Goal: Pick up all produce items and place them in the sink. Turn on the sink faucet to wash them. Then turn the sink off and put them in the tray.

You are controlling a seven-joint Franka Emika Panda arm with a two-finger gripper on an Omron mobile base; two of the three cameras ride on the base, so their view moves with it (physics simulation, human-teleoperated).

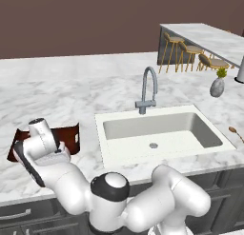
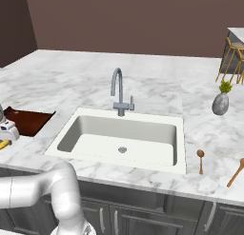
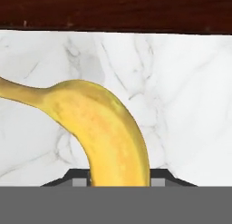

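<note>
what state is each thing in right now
banana: lying on the marble counter beside the tray, between the end effector fingertips
end effector: low over the banana, closing around it
sink: empty, dry
faucet: off, no water running
tray: on the counter left of the sink, what shows of it holds nothing
wooden spoons: lying flat on the counter right of the sink

Even, diffuse rendered light, soft faint shadows, no glare, slightly coarse, pixelated edges

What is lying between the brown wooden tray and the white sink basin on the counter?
Only bare grey-veined marble counter separates the dark reddish-brown wooden tray from the white recessed sink; the right base view shows this.
</note>
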